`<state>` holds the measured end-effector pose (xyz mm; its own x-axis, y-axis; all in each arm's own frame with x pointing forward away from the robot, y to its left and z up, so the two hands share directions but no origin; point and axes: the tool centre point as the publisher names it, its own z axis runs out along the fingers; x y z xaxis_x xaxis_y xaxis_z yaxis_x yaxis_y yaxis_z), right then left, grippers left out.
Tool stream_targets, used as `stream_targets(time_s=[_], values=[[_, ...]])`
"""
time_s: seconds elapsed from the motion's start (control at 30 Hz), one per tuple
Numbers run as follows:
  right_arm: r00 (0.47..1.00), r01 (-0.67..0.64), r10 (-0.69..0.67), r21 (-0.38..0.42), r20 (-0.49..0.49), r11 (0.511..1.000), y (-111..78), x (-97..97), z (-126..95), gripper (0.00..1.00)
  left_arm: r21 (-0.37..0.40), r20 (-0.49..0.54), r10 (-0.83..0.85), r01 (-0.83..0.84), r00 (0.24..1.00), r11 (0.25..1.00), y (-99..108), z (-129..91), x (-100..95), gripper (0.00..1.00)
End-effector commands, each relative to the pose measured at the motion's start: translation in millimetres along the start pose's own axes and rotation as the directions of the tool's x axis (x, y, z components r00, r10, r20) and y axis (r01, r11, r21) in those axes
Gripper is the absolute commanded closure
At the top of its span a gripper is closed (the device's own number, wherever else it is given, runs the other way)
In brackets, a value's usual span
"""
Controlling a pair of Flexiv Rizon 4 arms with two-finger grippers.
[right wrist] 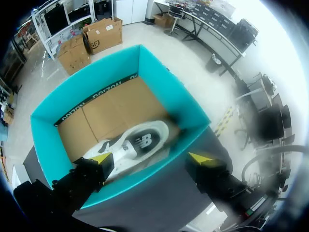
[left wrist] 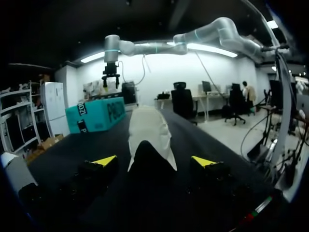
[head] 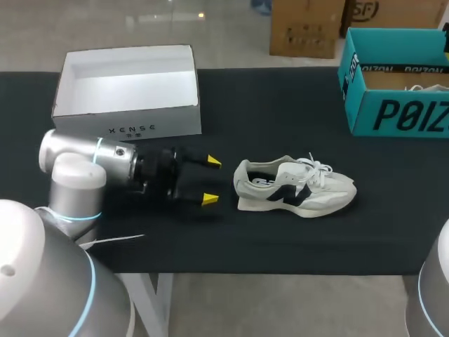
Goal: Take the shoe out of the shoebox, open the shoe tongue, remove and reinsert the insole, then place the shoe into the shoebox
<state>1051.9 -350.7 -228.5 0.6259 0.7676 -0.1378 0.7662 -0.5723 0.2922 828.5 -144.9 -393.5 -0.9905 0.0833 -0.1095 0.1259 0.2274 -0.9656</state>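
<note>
Figure: The sneaker [head: 295,187] lay upright on the black table [head: 280,246], its heel facing the left gripper [head: 211,180]. That gripper's 2 fingers stood spread just short of the heel, holding nothing. The right gripper [right wrist: 152,157], also spread and empty, hung above the teal shoebox [head: 393,116], which held a 2nd sneaker [right wrist: 130,145]. A white shoebox [head: 126,130] stood open nearby. The sneaker was judged light, with a soft upper and loose laces; the stiffer heel or the sole's sides probably offered the surest hold.
</note>
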Motion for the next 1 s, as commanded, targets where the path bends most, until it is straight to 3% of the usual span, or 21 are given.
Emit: stream_targets(time_s=[0.03, 1.0], values=[[1.0, -0.001, 0.001, 0.0, 0.0, 1.0, -0.2, -0.1, 0, 0.0, -0.012, -0.008, 0.001, -0.001, 1.0, 1.0, 3, 10, -6.4, 0.0], [1.0, -0.001, 0.001, 0.0, 0.0, 1.0, -0.2, -0.1, 0, 0.0, -0.072, -0.051, -0.004, 0.0, 0.999, 0.997, 19, 64, -14.9, 0.0]])
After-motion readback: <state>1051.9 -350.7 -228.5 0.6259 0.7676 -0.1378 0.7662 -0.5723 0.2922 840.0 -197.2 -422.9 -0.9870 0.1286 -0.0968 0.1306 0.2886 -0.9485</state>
